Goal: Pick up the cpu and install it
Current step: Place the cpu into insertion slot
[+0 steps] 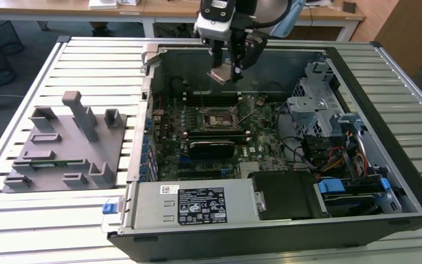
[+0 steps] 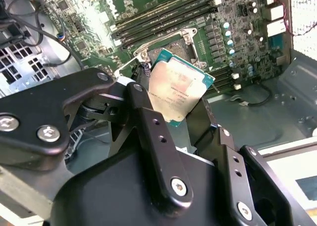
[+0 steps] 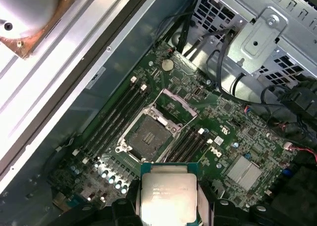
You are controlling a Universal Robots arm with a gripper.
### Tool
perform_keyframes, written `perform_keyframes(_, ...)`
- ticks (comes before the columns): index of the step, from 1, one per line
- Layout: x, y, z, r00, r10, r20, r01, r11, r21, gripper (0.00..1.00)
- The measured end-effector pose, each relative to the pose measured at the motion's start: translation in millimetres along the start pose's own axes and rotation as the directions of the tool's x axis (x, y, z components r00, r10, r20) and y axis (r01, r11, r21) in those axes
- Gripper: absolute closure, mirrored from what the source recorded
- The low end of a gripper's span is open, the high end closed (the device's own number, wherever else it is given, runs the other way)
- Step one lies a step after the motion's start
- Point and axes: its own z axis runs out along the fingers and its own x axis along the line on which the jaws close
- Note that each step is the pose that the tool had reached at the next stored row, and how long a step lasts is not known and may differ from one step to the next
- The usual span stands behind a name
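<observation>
My gripper (image 1: 229,70) hangs above the far part of the open computer case, shut on the cpu (image 1: 223,75). The cpu is a flat square chip with a silver top and a green rim. In the second wrist view the cpu (image 2: 177,91) sits tilted between the black fingers (image 2: 148,124). The first wrist view looks down past the held cpu (image 3: 168,194) onto the motherboard. There the square socket (image 3: 147,135) lies with its metal frame swung up and its bed bare. In the exterior view the socket (image 1: 217,117) is below the gripper, nearer the case's middle.
Memory slots (image 3: 116,114) run alongside the socket. A metal drive cage (image 1: 320,104) and cables fill the case's right side, and a power supply (image 1: 196,204) sits at the front. A grey parts fixture (image 1: 64,148) stands on the slatted table at the exterior view's left.
</observation>
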Motion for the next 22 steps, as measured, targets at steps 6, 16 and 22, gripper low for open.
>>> perform_keyframes(6,1.5,1.0,2.4,0.9982,0.060,0.0021,-0.060,0.9982,0.0012,0.46)
perform_keyframes(16,1.7,1.1,6.1,0.9739,0.227,0.0073,-0.227,0.9740,0.0034,0.46)
perform_keyframes(22,2.2,1.4,7.5,0.9510,0.309,0.0099,-0.309,0.9511,0.0041,0.46)
